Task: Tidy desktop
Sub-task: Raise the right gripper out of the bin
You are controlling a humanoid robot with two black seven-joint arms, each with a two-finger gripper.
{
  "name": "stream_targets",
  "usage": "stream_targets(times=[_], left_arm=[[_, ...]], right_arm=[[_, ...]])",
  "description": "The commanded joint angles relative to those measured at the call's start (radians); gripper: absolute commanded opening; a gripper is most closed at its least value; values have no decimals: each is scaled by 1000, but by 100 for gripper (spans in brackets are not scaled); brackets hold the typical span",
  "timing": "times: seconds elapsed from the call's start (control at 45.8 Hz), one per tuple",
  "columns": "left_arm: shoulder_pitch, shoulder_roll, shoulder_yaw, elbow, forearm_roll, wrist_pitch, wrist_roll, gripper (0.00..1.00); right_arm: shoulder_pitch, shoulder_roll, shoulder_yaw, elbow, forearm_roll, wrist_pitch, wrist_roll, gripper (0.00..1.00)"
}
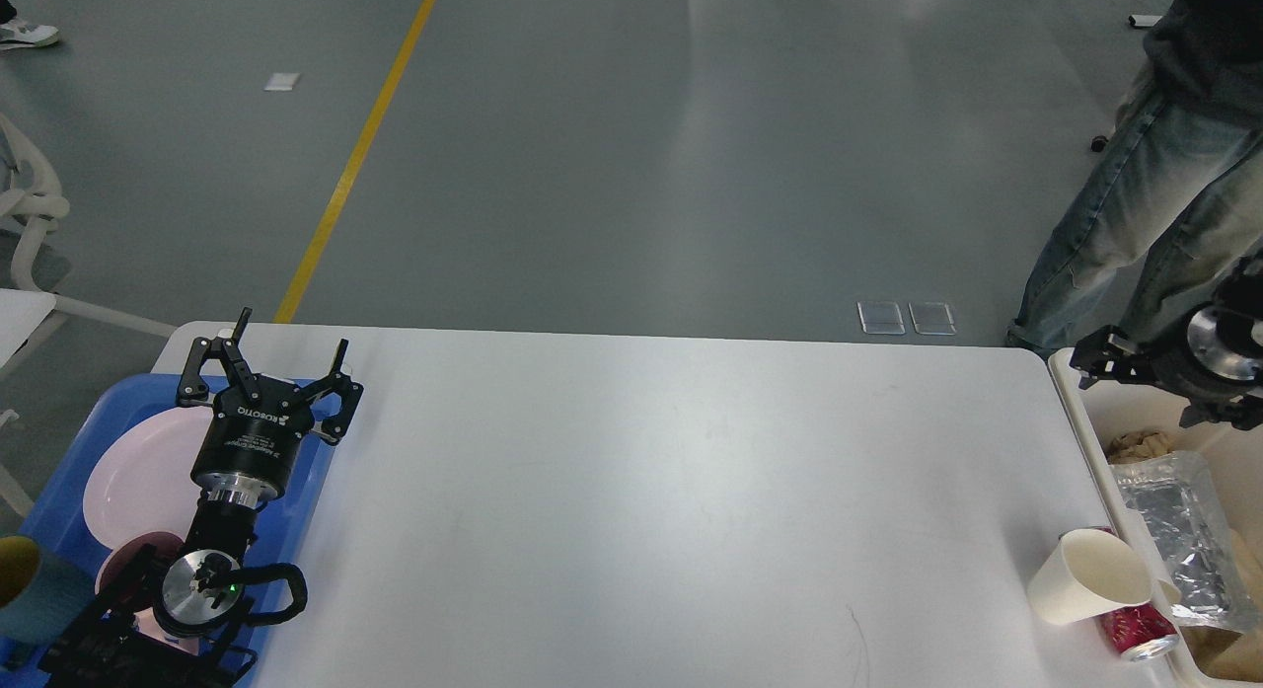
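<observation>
White and matte, the desktop [631, 491] fills the lower view. At its left edge a blue tray [59, 491] holds a pink plate [138, 471]; the left gripper [286, 357] hangs above the tray's far right corner, fingers spread, holding nothing. By the right edge, near the front corner, a paper cup [1085, 574] lies tipped against a red can [1135, 634], beside the beige bin [1085, 421]. Over the bin's far edge, the right gripper [1110, 357] is open.

Bright, even overhead light. Pale glare streaks run down the grey floor [691, 125] toward 12 o'clock. The white table [641, 491] shows only soft, faint shadows. Focus is sharp, blurring slightly at 3 o'clock.
</observation>
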State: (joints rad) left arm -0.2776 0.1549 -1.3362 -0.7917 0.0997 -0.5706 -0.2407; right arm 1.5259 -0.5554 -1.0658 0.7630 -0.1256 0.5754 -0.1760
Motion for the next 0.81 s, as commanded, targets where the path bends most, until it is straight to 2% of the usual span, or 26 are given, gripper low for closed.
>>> stream_targets(times=[0.0,0.197,0.306,0.503,0.59,0.787], left_arm=[[0,0,0,0,0,0,0,96],[0,0,0,0,0,0,0,96],[0,0,0,0,0,0,0,96],[0,0,0,0,0,0,-2,96],[0,0,0,0,0,0,-2,96],[0,0,2,0,0,0,-2,96]], right_arm=[[244,80,-115,139,1,204,-10,100],[549,130,-141,375,4,374,-10,100],[704,114,-145,577,6,385,-10,100],[902,34,-154,826,7,385,-11,100],[982,-11,-183,878,6,382,-10,100],[990,-23,-214,878,6,342,-8,100]])
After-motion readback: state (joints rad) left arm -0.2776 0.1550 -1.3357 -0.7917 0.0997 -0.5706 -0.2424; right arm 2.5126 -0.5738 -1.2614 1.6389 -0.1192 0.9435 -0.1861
